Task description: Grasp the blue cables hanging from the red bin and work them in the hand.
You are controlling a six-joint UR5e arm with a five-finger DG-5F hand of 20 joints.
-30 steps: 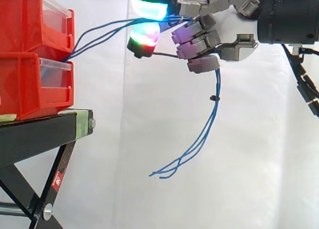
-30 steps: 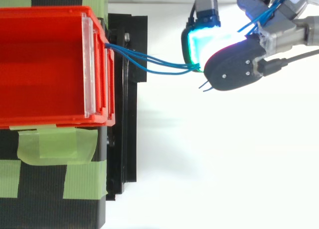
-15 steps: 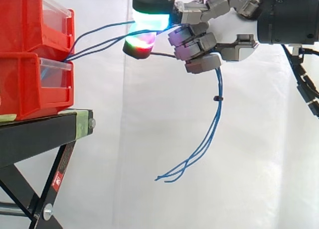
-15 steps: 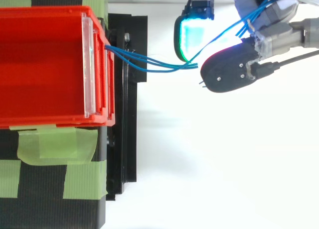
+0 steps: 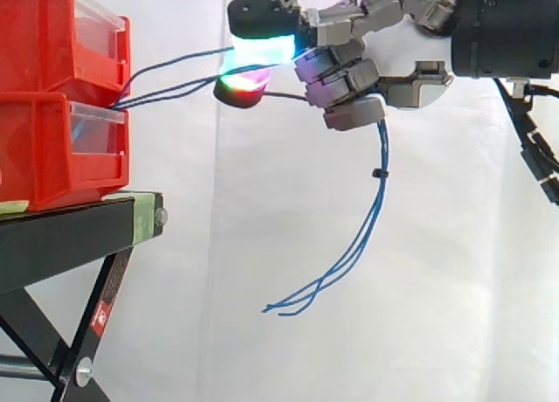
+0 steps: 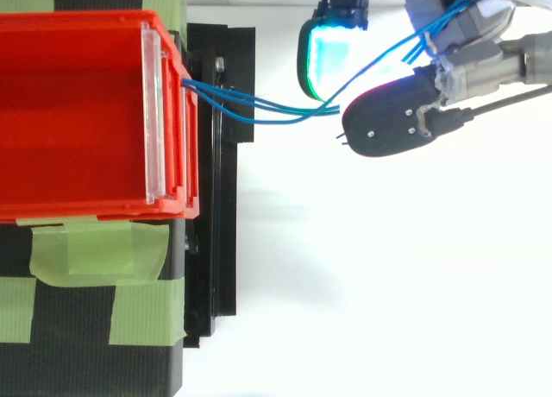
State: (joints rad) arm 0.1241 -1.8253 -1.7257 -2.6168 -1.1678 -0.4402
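Hand curled round blue cables beside red bin

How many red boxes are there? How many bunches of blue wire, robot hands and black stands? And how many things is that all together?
Red bins: 2, one stacked on the other
Blue cable bundle: 1
Robot hand: 1, curled round the bundle
Black stand: 1
Total: 5

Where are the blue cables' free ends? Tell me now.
In the side view, the free ends of the blue cables dangle in mid-air below the hand, right of the black stand.
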